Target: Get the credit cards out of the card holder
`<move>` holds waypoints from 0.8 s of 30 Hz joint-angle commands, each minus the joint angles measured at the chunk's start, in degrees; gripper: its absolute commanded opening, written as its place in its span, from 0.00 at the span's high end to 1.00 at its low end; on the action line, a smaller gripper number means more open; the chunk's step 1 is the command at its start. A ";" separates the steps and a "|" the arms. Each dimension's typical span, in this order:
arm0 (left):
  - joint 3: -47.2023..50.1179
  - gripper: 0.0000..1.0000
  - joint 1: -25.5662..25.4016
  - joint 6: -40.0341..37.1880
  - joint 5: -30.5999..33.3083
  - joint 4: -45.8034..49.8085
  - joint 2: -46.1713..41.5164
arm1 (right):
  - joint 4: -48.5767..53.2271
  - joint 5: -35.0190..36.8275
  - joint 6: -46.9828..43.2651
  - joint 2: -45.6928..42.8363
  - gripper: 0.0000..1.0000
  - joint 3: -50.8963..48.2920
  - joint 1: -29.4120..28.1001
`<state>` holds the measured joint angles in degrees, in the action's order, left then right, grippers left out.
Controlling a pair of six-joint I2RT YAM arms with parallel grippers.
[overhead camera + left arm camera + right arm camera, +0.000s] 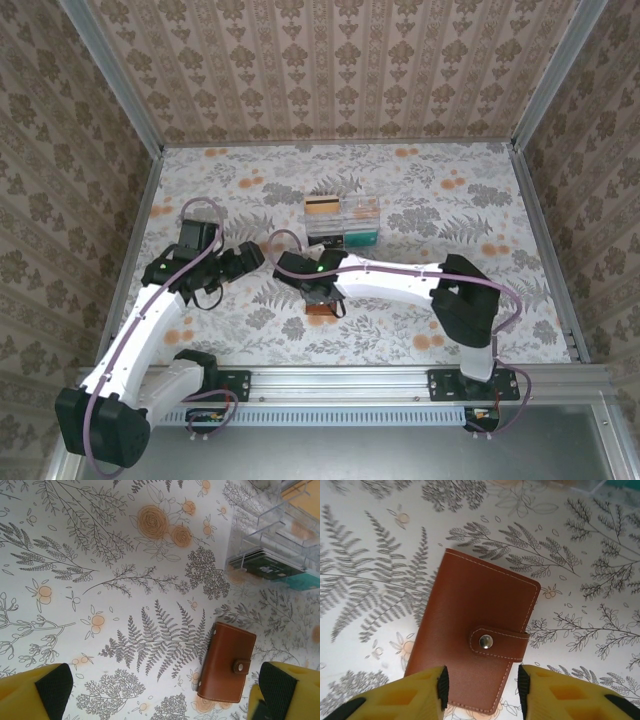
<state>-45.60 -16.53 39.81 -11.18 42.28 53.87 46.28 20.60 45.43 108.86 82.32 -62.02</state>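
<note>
The card holder [470,625] lies flat on the table [365,630], snapped shut, at 6 o'clock from the clear box [345,222] in the top view. My right gripper [480,687] hangs directly over its strap end with fingers partly apart, pinching nothing that I can see. The left gripper [160,697] hovers at the holder's 10 o'clock, fingers wide and empty. I judge this the opening step. Next I must pin the holder and pop the snap [485,641].
</note>
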 commanded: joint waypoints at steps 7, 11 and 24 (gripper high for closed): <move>2.06 0.00 0.80 -1.96 -1.60 1.24 -1.28 | 4.55 -0.80 -0.35 5.59 0.65 4.18 0.58; 2.58 0.00 1.06 -1.41 -1.46 1.66 -1.52 | 4.28 -1.69 -1.09 6.91 0.64 4.60 1.44; 3.06 0.00 2.47 -1.23 -1.92 2.26 -2.10 | 3.10 -3.99 -2.36 10.77 0.63 5.92 1.83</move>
<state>-43.09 -14.52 38.94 -12.29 43.38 52.47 48.27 17.65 43.59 117.75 87.09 -60.20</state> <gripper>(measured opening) 0.999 0.379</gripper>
